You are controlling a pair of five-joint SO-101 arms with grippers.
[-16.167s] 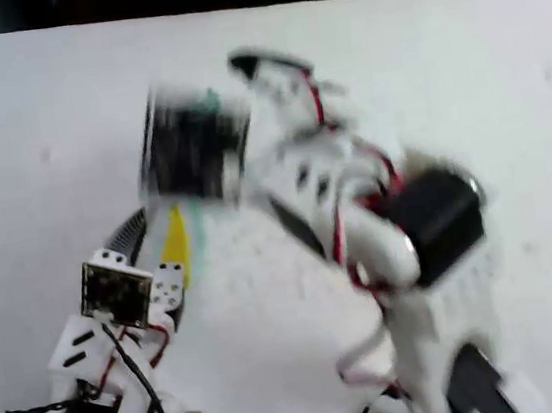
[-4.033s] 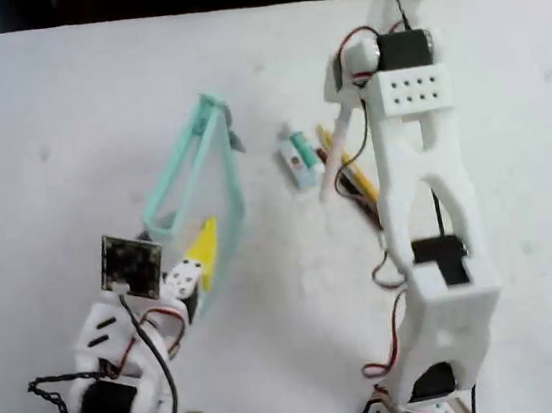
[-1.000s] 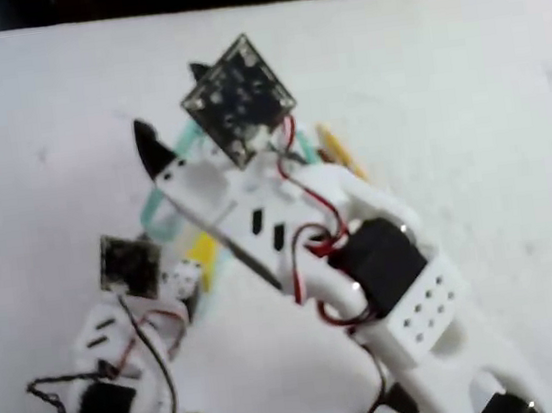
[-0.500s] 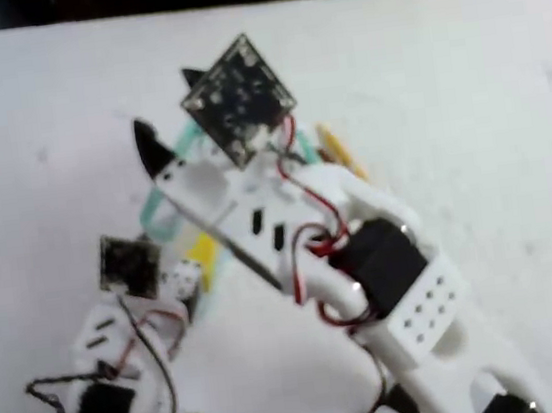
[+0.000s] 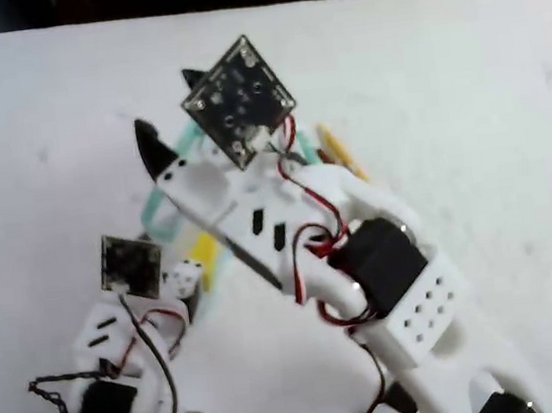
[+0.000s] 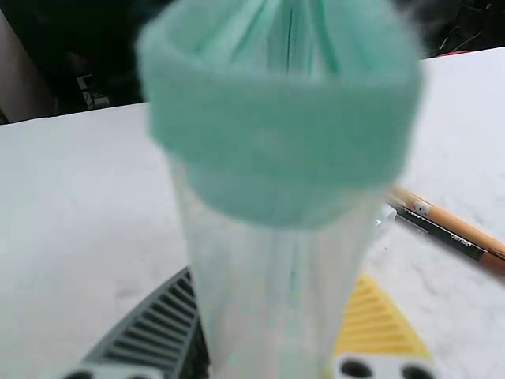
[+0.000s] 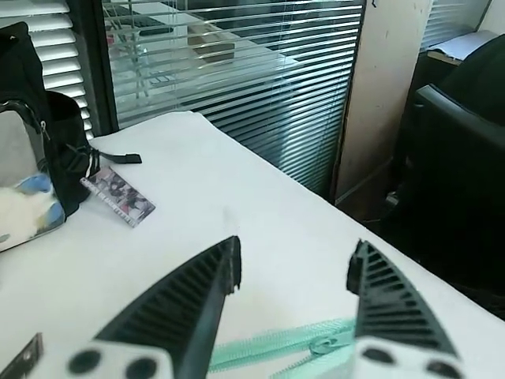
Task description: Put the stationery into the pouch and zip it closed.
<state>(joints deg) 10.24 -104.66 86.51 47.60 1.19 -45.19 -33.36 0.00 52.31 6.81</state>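
My left gripper (image 6: 268, 347) is clamped on the near end of the pouch (image 6: 276, 150), left of centre; my right gripper (image 7: 292, 260) hangs over its far end, fingers spread wide, the zip pull (image 7: 323, 345) between them. The pencils (image 6: 450, 229) lie outside, just to the right. Closing on the pull now would likely seal them out, or tug the pouch from the left's hold.

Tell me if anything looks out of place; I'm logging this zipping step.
Yes. The pencils lie on the table outside the pouch, while the right gripper, fingers open, hangs over the zipper. The left gripper is clamped on the pouch's end.
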